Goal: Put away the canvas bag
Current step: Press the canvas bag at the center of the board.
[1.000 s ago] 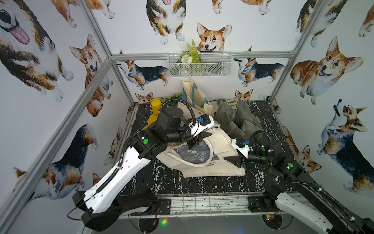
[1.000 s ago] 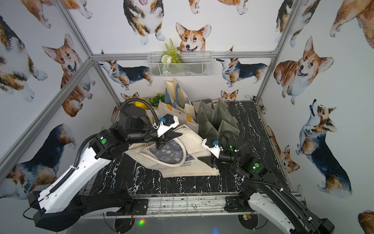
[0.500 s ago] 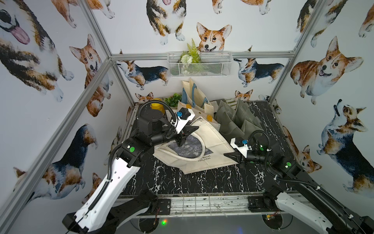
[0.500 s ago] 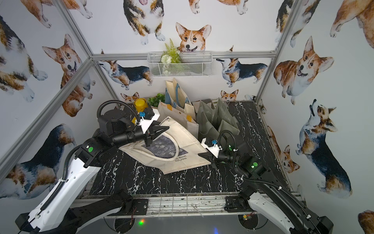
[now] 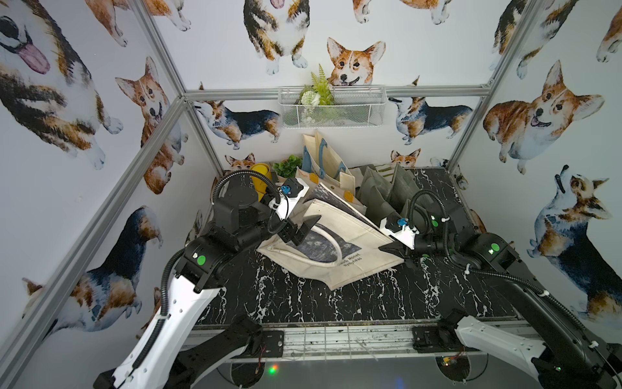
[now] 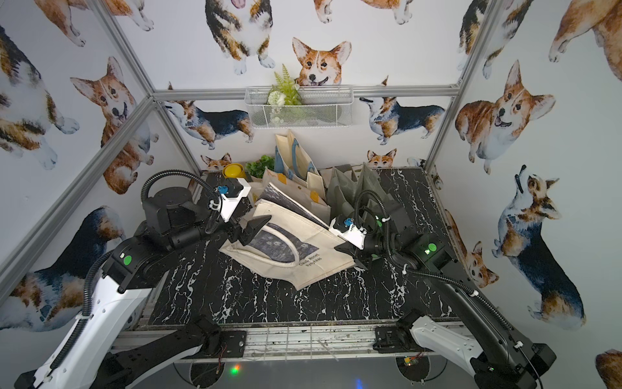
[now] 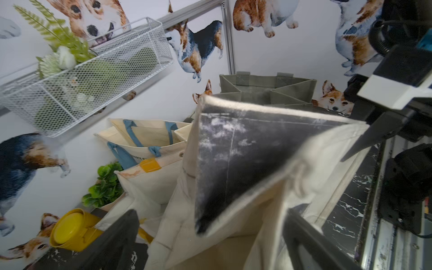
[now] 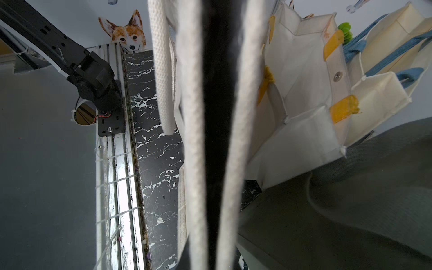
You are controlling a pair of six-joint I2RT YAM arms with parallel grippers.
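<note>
The canvas bag [image 5: 350, 232] [image 6: 313, 232] is cream with a dark blue-grey print and white rope handles [image 8: 194, 117]. It lies slanted on the black marble table [image 5: 303, 303], its far edge leaning on the bags behind. My left gripper [image 5: 304, 230] [image 6: 252, 230] [image 7: 210, 245] is open at the bag's left end, with the bag's floppy printed panel [image 7: 233, 152] between its spread fingers and untouched. My right gripper [image 5: 392, 249] [image 6: 343, 251] [image 8: 210, 261] is shut on the bag's right edge, with the rope handles running along both sides of it.
Behind stand cream bags with blue handles [image 5: 323, 158] and yellow tabs [image 5: 346, 193], and grey-green bags [image 5: 387, 192] at the back right. A yellow cup [image 5: 261, 175] and a small green plant [image 5: 287, 165] sit in the back left corner. A wire basket [image 5: 331, 107] hangs on the rear wall.
My left gripper drew the bag left and back, then opened and let it go. My right gripper closed on the bag's right edge.
</note>
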